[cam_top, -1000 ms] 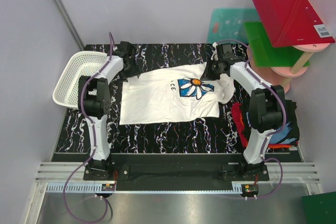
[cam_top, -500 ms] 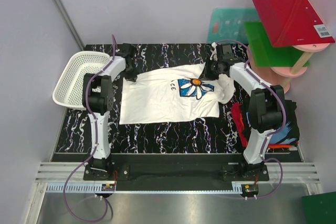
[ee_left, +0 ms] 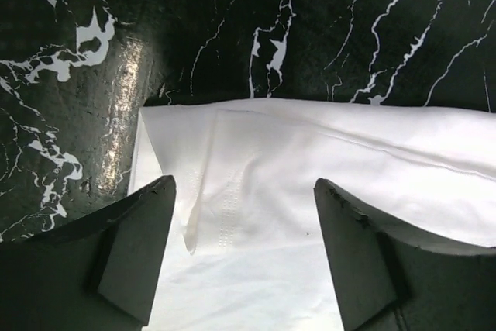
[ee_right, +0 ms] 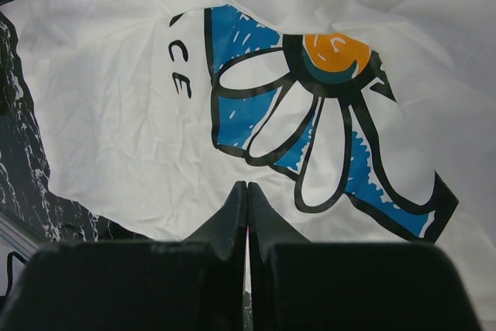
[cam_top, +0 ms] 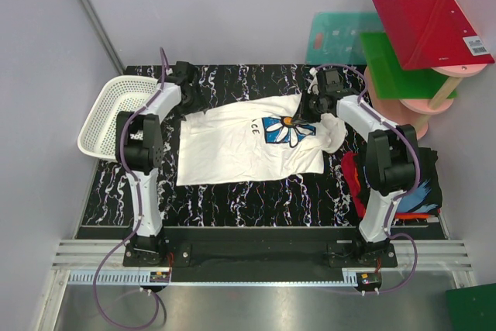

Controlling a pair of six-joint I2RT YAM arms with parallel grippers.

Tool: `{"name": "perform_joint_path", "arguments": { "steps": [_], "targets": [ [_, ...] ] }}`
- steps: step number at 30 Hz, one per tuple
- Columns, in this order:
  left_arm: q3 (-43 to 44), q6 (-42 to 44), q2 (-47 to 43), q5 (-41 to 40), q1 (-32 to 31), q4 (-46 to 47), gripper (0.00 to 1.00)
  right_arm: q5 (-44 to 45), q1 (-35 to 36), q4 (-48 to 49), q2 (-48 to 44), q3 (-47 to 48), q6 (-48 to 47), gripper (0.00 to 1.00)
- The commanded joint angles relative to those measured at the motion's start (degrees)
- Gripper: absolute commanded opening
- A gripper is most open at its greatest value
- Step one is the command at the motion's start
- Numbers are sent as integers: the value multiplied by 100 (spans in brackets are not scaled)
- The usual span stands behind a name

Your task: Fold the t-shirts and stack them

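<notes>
A white t-shirt (cam_top: 232, 141) with a blue daisy print (ee_right: 310, 106) lies spread on the black marbled table (cam_top: 256, 191). Its hem corner (ee_left: 232, 160) lies flat below my left gripper (ee_left: 244, 187), which stands open over it at the shirt's far left (cam_top: 188, 98). My right gripper (ee_right: 247, 185) is shut with no cloth between its fingers. It hovers over the daisy at the shirt's far right (cam_top: 308, 114). A black t-shirt (cam_top: 422, 187) and a red-orange one (cam_top: 353, 180) lie bunched behind the right arm at the table's right edge.
A white mesh basket (cam_top: 116, 110) sits at the table's left edge. Red (cam_top: 430, 29), green (cam_top: 395, 67) and teal (cam_top: 337, 36) boards lean on a pink stand at the back right. A loose fold of the white shirt (cam_top: 335, 129) bulges at its right side.
My left gripper closed at the hem corner, then opened again and drew back slightly. My right gripper stayed shut and shifted a little over the daisy.
</notes>
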Motion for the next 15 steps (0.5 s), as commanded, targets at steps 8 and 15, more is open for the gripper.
{"name": "perform_joint_path", "arguments": {
  "steps": [8, 15],
  "targets": [
    [364, -111, 412, 147, 186, 329, 61, -243, 114, 235, 135, -69, 3, 0],
    [593, -120, 623, 367, 195, 364, 9, -278, 140, 235, 206, -87, -24, 0]
  ]
}}
